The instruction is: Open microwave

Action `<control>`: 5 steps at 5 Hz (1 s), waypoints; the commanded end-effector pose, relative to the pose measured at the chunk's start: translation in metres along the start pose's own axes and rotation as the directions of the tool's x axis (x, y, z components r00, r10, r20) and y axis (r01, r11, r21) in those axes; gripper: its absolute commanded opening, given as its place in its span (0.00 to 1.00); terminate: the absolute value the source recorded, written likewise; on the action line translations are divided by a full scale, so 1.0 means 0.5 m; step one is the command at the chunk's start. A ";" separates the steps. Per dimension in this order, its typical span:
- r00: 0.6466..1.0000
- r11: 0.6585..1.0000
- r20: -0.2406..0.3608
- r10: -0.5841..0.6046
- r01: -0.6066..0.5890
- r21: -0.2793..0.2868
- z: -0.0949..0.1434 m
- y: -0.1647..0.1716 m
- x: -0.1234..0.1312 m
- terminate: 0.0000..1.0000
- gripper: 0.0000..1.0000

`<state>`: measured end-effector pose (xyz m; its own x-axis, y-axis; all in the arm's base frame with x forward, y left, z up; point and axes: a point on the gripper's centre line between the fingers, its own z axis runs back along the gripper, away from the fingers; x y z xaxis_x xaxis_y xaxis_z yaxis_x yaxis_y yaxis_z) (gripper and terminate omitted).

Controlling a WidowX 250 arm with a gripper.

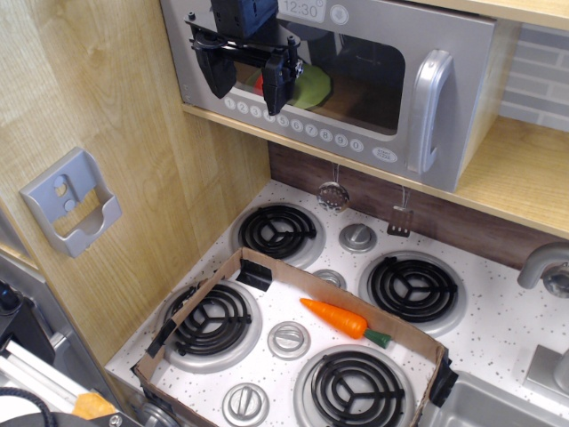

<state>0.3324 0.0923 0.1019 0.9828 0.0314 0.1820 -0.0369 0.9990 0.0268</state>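
One microwave (pixel 356 80) occupies the upper shelf of the toy kitchen, above the stove. We read "12:30" on its clock display (pixel 302 9) at the top edge. We see round number buttons (pixel 293 124) in a single row beneath the window; the digits run upward from 1 at the left, and the last in the row reads 0, though the small print is hard to confirm. We cannot read the label on the oval button (pixel 385 153) to their right.

We note that the microwave's long axis runs horizontally, left to right along the shelf, with its front facing out over the stove. Its door sits flush and closed. One chunky grey handle (pixel 428 108) stands vertically on the right side of the door.

We observe one black gripper (pixel 249 76) in front of the left part of the window, well apart from the handle. Its fingers are spread and hold nothing.

Four black coil burners (pixel 278 230) sit on the speckled stove top. We count four round silver knobs (pixel 289 339) among them. One orange toy carrot (pixel 342 320) lies inside a low cardboard frame (pixel 267 267). Two utensils (pixel 333 194) hang on the back wall.
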 end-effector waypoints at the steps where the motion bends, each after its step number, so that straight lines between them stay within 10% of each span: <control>1: 1.000 1.000 0.000 0.000 0.000 0.000 0.000 0.000 0.000 0.00 1.00; 5: 0.996 0.996 0.067 0.054 -0.059 0.066 0.084 -0.186 -0.027 0.00 1.00</control>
<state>0.3119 -0.0044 0.1208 0.9770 0.0850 0.1955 -0.1044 0.9904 0.0909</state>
